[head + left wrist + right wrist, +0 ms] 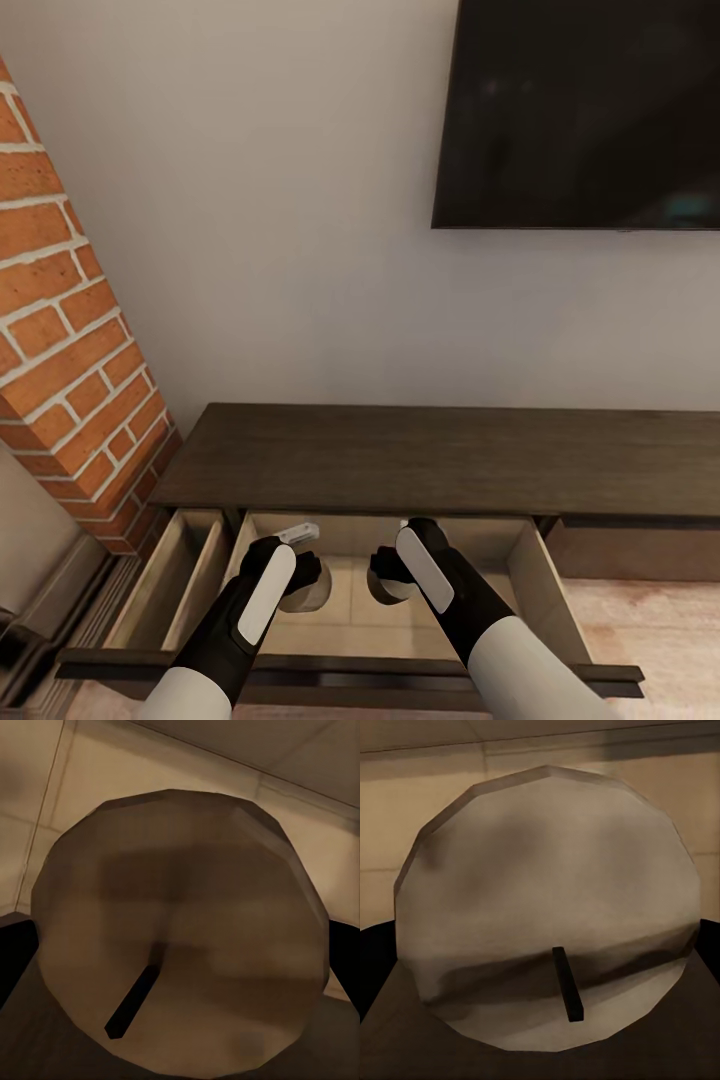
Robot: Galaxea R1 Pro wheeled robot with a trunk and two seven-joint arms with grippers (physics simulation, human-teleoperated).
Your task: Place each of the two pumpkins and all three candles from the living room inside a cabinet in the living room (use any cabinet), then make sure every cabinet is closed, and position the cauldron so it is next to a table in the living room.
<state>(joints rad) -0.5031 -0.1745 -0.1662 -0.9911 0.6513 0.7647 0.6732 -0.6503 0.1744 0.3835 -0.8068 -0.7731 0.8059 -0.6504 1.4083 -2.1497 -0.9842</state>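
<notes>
The long dark-brown cabinet (450,455) stands against the wall with its wide drawer (530,590) pulled out toward me. My left gripper (298,580) is shut on a beige candle (303,598) over the drawer's inside. In the left wrist view that candle (180,922) shows its wick end between two black fingers (15,952). My right gripper (392,578) is shut on a second candle (384,592), also over the drawer. Up close, this candle (547,907) sits between dark fingers (373,952). The pumpkins, cauldron and table are out of view.
A narrower drawer (170,590) stands open left of the wide one. A brick column (70,330) rises at the left, with a grey seat edge (30,540) below it. A dark television (580,110) hangs on the wall. Pale flooring (650,620) lies at the right.
</notes>
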